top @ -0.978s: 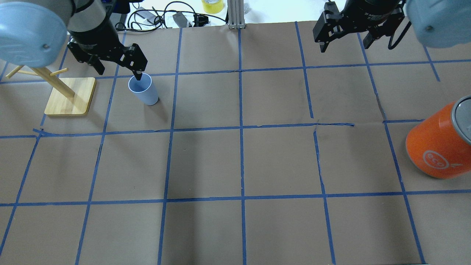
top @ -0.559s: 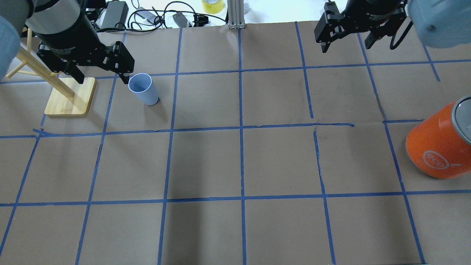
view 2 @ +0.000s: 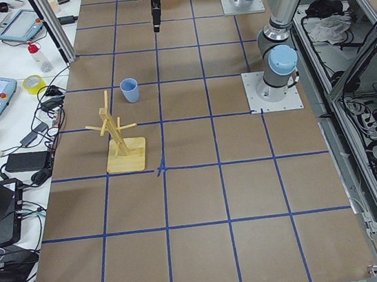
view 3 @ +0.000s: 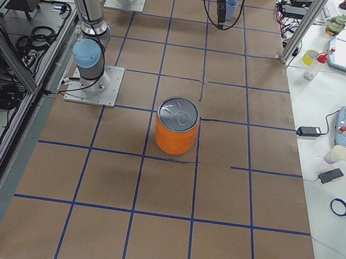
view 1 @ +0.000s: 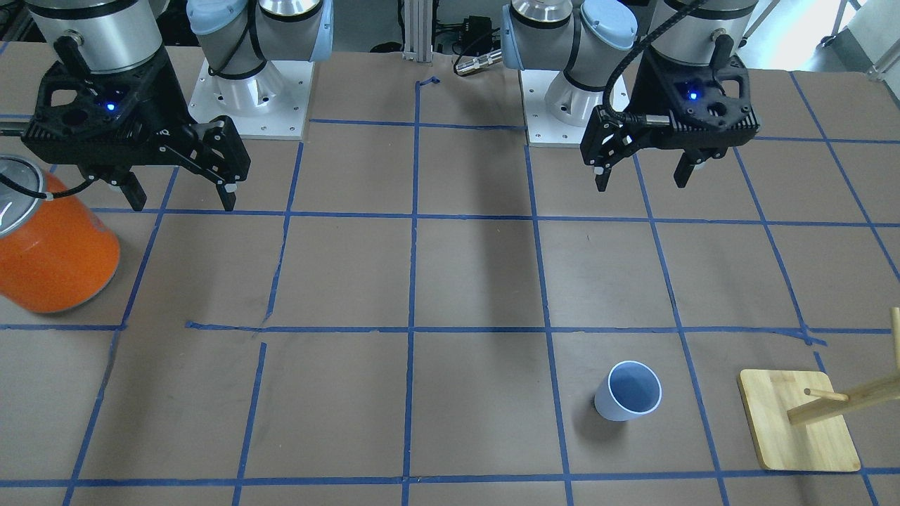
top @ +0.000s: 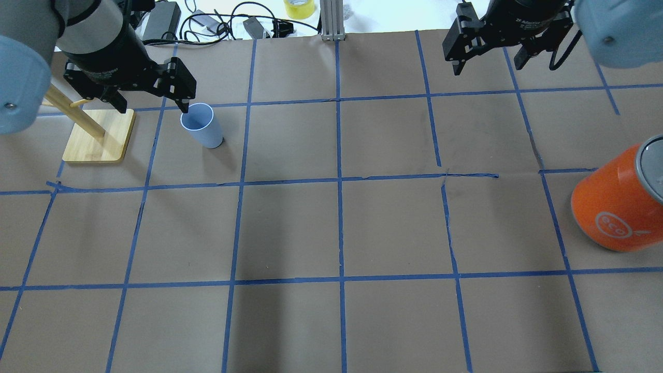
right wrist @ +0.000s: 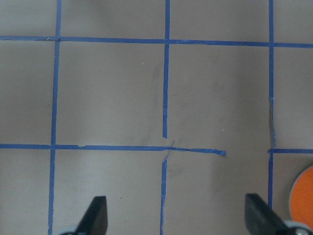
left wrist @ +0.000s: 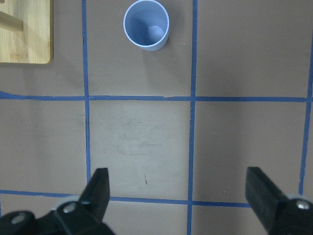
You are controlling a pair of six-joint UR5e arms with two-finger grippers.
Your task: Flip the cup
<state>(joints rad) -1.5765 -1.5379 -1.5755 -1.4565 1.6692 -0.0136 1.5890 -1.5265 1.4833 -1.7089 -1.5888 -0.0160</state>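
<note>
The pale blue cup [top: 201, 126] stands upright, mouth up, on the brown table paper, also seen in the front view [view 1: 628, 391] and the left wrist view [left wrist: 146, 24]. My left gripper [top: 153, 106] is open and empty. It hangs well above the table, on the robot's side of the cup [view 1: 641, 184], and touches nothing. Its two fingertips [left wrist: 100, 183] frame bare paper in the wrist view. My right gripper [top: 487, 67] is open and empty, high over the far right of the table [view 1: 183, 205].
A large orange can [top: 616, 202] with a silver top stands at the right edge. A wooden peg rack on a square base [top: 98, 134] stands just left of the cup. Cables and a yellow tape roll [top: 299, 8] lie beyond the far edge.
My left gripper's finger was high above the cup a second ago. It has since pulled away to the left and up. The cup stays upright in place. The right arm barely moved.
</note>
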